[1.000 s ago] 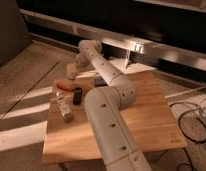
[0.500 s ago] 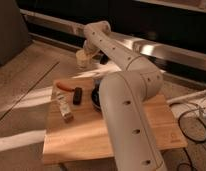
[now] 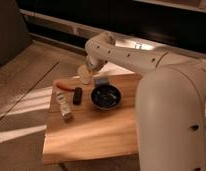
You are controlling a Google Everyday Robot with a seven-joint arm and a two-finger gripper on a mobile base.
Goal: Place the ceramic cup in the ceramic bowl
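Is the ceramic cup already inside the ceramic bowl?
No, the ceramic cup is held by the shut gripper, off to the left of the ceramic bowl and behind it.

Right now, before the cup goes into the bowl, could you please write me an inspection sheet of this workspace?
Surface: wooden table, and everything stands on its far half.
Job's things: ceramic cup at the gripper's tip, behind and left of the ceramic bowl, not yet over it. The bowl sits upright on the table and looks empty.
Clutter: small black block, pale bottle-like item and red-orange item, all left of the bowl.
Gripper: gripper shut on the cup, near the table's far edge.
Cables: nothing seen.
Surroundings: floor with light stripes on the left, dark wall behind.
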